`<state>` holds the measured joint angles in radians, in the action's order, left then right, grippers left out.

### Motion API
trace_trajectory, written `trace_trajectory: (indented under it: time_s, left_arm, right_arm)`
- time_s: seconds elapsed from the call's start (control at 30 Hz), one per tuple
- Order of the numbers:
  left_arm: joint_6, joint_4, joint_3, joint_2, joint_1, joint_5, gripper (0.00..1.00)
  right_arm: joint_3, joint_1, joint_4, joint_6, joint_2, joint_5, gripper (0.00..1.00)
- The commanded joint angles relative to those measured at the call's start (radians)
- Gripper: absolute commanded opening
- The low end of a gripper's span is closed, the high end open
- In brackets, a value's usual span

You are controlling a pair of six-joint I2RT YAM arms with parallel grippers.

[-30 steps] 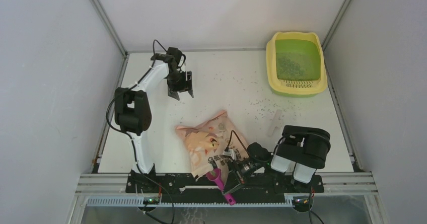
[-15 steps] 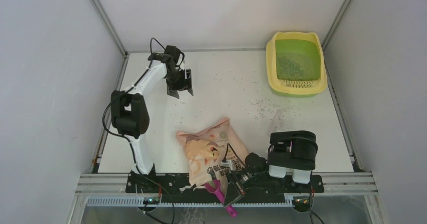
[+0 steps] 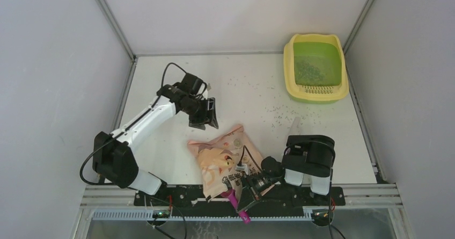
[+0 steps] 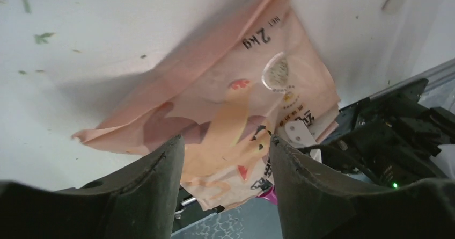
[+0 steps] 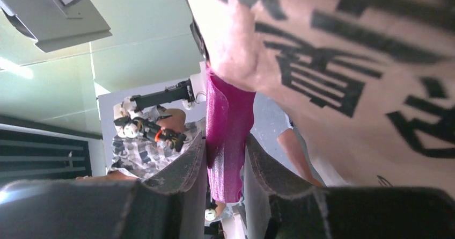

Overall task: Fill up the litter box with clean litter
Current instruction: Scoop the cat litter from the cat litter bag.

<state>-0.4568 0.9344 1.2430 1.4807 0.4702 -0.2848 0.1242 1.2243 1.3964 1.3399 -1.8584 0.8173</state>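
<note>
Litter box (image 3: pixel 321 91) far from both tools, left tool (image 3: pixel 204 122) spread over bag (image 3: pixel 220 156), right tool (image 5: pixel 224 145) pinching magenta scoop (image 5: pixel 229 113)

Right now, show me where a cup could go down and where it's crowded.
Bare: the far-left corner of the table beyond the left arm, and the right side between litter box and right arm. Loose litter speckles the middle. Crowded: near middle, with bag, scoop, right gripper, and the left gripper by the bag's far edge.
</note>
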Motion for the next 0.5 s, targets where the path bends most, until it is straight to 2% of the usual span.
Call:
trace_trajectory:
  time_s: [0.0,0.2,0.47]
  left_arm:
    - [-0.063,-0.083,-0.011,-0.018,0.072,-0.045,0.63]
    - [-0.081,-0.121,0.06,0.115,0.17,-0.051,0.59]
    - [-0.08,-0.191,0.102,0.326,0.188,-0.078,0.54]
  right_arm:
    - [0.025,-0.062,0.075,-0.035,-0.016,0.057,0.09]
    - [0.03,-0.124,0.074,-0.044,-0.019,0.099,0.08]
    - [0.04,-0.148,0.066,-0.057,-0.031,0.115,0.08]
